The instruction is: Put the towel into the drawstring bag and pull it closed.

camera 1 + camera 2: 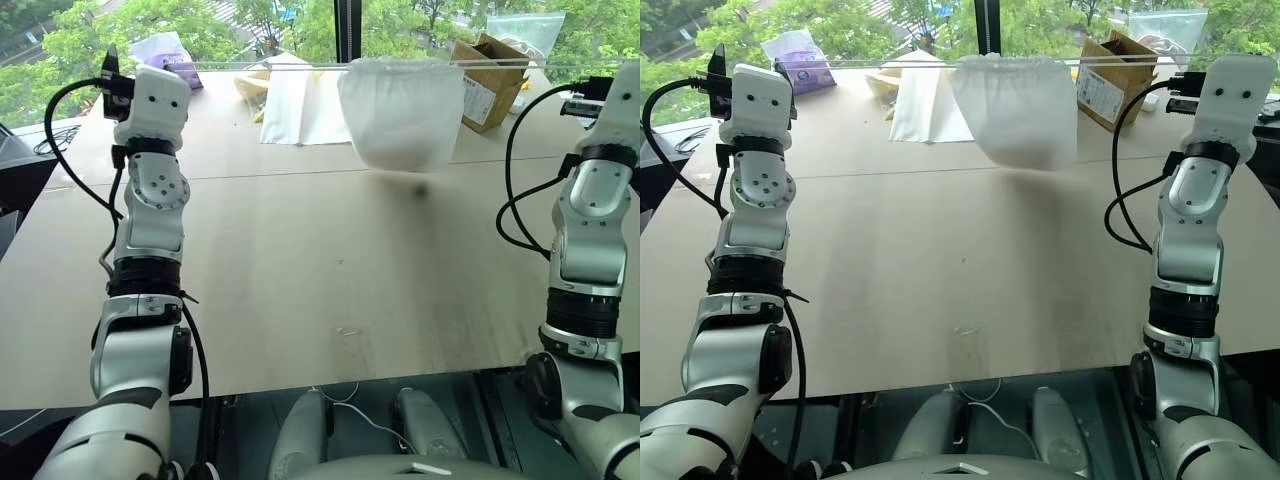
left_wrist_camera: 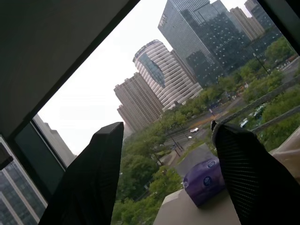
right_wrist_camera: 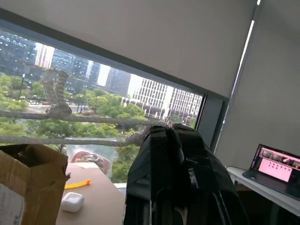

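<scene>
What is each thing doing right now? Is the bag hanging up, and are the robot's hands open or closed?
drawstring bag: hanging in the air above the table, cords stretched out to both sides.
left hand: open, raised.
right hand: shut, raised.
cardboard box: open at the top, on the table.
laptop: lid up, screen lit.

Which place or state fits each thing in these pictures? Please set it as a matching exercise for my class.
Things:
1. drawstring bag
2. cardboard box
3. purple packet
4. left fingers

Place or state:
a. standing apart
b. hanging above the table, between the two arms
c. far side of the table, robot's right
d. far side of the table, robot's left

Pairs: 1-b, 2-c, 3-d, 4-a
</scene>
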Robot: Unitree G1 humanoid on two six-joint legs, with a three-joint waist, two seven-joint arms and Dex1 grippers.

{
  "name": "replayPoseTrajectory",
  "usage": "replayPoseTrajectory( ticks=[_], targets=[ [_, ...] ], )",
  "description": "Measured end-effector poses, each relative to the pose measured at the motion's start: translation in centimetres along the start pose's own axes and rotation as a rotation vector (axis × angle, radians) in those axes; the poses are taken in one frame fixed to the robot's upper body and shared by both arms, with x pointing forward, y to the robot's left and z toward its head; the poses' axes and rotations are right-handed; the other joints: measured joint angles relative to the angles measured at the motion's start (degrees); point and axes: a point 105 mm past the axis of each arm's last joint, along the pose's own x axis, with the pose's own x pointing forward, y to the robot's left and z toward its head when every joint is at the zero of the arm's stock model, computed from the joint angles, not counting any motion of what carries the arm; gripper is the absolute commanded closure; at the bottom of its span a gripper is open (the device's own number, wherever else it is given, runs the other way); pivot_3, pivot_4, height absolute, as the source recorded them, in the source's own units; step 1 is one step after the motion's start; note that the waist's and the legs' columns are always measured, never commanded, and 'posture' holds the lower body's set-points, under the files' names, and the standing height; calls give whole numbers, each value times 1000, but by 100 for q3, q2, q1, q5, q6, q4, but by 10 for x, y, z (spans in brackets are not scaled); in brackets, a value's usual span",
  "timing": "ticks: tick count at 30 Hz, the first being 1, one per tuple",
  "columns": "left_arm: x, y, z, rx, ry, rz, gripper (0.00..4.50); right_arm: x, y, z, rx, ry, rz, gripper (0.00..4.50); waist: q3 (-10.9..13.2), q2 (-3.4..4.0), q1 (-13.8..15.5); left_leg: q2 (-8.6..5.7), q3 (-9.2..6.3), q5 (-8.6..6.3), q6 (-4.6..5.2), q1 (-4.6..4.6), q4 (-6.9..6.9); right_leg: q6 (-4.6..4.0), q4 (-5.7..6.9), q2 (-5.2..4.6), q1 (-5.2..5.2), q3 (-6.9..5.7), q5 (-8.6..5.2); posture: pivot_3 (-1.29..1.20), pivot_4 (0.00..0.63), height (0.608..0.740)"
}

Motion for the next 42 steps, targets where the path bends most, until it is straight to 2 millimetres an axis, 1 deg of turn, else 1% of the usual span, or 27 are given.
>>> replayPoseTrajectory(
  ticks=[2, 5, 8, 14, 18, 19, 21, 22, 23, 24, 26, 27, 28, 30, 31, 32, 33, 34, 35, 36, 37, 38, 39, 40, 42],
  targets=[
    [-1, 4, -8, -1, 26, 28, 1467, 1, -4, -7, 2, 31, -18, 4500, 0, 0, 7, 0, 0, 0, 0, 0, 0, 0, 1, -1, 0, -1, 0, 0, 150, 740],
    [-6, 9, -31, -39, 114, 67, 1467, 1, -8, -15, 28, 72, -37, 4500, 0, 0, 6, -1, 0, 0, 0, 0, 0, 0, 1, -2, 0, -1, 0, 0, 150, 740],
    [-12, 7, -43, -46, 156, 67, 1467, 0, -5, -21, 69, 114, -31, 4500, 0, 0, 3, -1, -1, 0, 0, 0, 0, 0, 1, -2, 0, -1, 0, 0, 150, 740],
    [-12, 11, -42, -44, 140, 85, 1467, -2, -4, -26, 116, 150, -38, 4500, 0, 0, 4, -1, 0, 0, 0, 0, 0, 0, 2, -2, 0, -1, 0, 0, 150, 740],
    [-12, 13, -42, -41, 138, 101, 1467, -2, -4, -26, 120, 145, -37, 4500, 0, 0, 3, -1, 0, 0, 0, 0, 0, 0, 3, -2, 0, -1, 0, 0, 150, 740],
    [-13, 13, -42, -48, 140, 103, 1467, 0, -2, -25, 137, 138, -9, 4500, 0, 0, 3, -1, 0, 0, 0, 0, 0, 0, 2, -2, 0, -1, 0, 0, 150, 740],
    [-13, 16, -46, -101, 160, 101, 1467, 3, 7, -23, 189, 132, 92, 4500, 0, 0, -10, -1, 5, 0, 0, 1, 1, 0, 2, -2, 1, 2, 0, 0, 150, 740],
    [-14, 17, -53, -146, 187, 90, 1467, 4, 12, -22, 215, 126, 165, 4500, 0, 0, -14, -1, 4, 0, 0, 1, 1, 0, 2, -1, 1, 1, 0, 0, 150, 740],
    [-15, 14, -57, -216, 203, 44, 1467, 4, 19, -19, 245, 118, 262, 4500, 0, 0, -11, -1, 3, 0, 1, 1, 1, 0, 2, -1, 1, 0, 0, 0, 150, 740],
    [-16, 8, -59, -271, 209, -4, 1467, 4, 24, -16, 266, 111, 341, 4500, 0, 0, -6, -1, 2, 0, 1, 0, 1, 0, 1, 0, 1, -3, 0, 0, 150, 740],
    [-24, -17, -55, -375, 188, -172, 1467, -6, 39, -11, 295, 111, 549, 4500, -1, 1, 15, -2, 1, 0, 1, 0, 1, 0, -4, -2, 9, -13, 0, 0, 150, 740],
    [-30, -28, -53, -414, 181, -243, 1467, -15, 46, -10, 302, 119, 639, 4500, -1, 1, 21, -1, -2, 0, 1, -1, 2, 0, -6, -2, 11, -18, 0, 0, 150, 740],
    [-38, -42, -52, -455, 178, -330, 1467, -30, 55, -10, 299, 139, 761, 4500, -1, 1, 29, -1, -5, 0, 1, -3, 2, 0, -7, -3, 13, -23, 0, 0, 150, 740],
    [-61, -65, -56, -509, 198, -512, 1467, -66, 67, -23, 302, 232, 981, 4500, -1, 1, 10, 0, -17, 0, 1, -9, 2, 0, -9, -2, 10, -24, 0, 0, 150, 740],
    [-73, -71, -58, -528, 205, -593, 1467, -86, 67, -33, 288, 294, 1079, 4500, -1, 1, 6, 1, -19, -1, 1, -10, 0, 0, -9, -2, 10, -24, 0, 0, 150, 740],
    [-89, -76, -66, -550, 240, -679, 1430, -108, 64, -45, 276, 369, 1178, 4202, -1, 1, -4, 6, -20, -1, 2, -9, -1, -1, -10, -2, 10, -24, 0, 0, 150, 740],
    [-104, -77, -78, -565, 296, -744, 1412, -126, 61, -55, 281, 441, 1250, 3895, 0, 1, -30, 8, -18, -1, 2, -8, -1, -1, -12, -1, 9, -19, 0, 0, 150, 740],
    [-119, -79, -87, -584, 346, -807, 1412, -141, 56, -63, 286, 504, 1312, 3623, 1, 3, -49, 7, -16, -1, 3, -7, -1, -1, -11, 0, 9, -16, 0, 0, 150, 740],
    [-138, -80, -99, -594, 413, -869, 1412, -154, 52, -67, 296, 554, 1369, 3141, 1, 4, -67, 7, -15, -1, 4, -3, 2, -1, -7, 1, 11, -14, 0, 0, 150, 740],
    [-142, -80, -101, -601, 424, -887, 1412, -156, 50, -67, 298, 562, 1388, 2981, 2, 2, -75, 8, -15, -12, 25, -2, 8, -1, -4, 2, 12, -15, 0, 0, 150, 740],
    [-150, -80, -102, -619, 438, -939, 1412, -164, 45, -65, 302, 582, 1451, 2497, 2, 2, -63, 15, -20, -14, 28, 7, 14, -1, -2, 2, 26, -19, 0, 0, 150, 740],
    [-156, -76, -102, -618, 450, -994, 1412, -170, 40, -61, 314, 598, 1508, 2256, 2, 2, -62, 20, -22, -14, 28, 18, 16, -1, -4, 4, 40, -23, 0, 0, 150, 740],
    [-161, -70, -103, -610, 465, -1042, 1412, -174, 35, -58, 328, 612, 1548, 1746, 1, 2, -63, 25, -21, -15, 29, 34, 15, 0, -10, 5, 57, -22, -1, 0, 150, 740],
    [-168, -66, -102, -607, 476, -1100, 1412, -177, 29, -54, 358, 631, 1590, 1434, 0, 5, -60, 25, -19, -16, 30, 43, 15, 0, -12, 5, 66, -21, -1, 0, 150, 740],
    [-181, -60, -98, -633, 492, -1198, 1412, -180, 9, -51, 366, 680, 1651, 534, -1, 9, -3, 28, -15, -18, 33, 68, 7, 0, -23, 4, 92, -18, -1, 0, 150, 740]
  ],
)
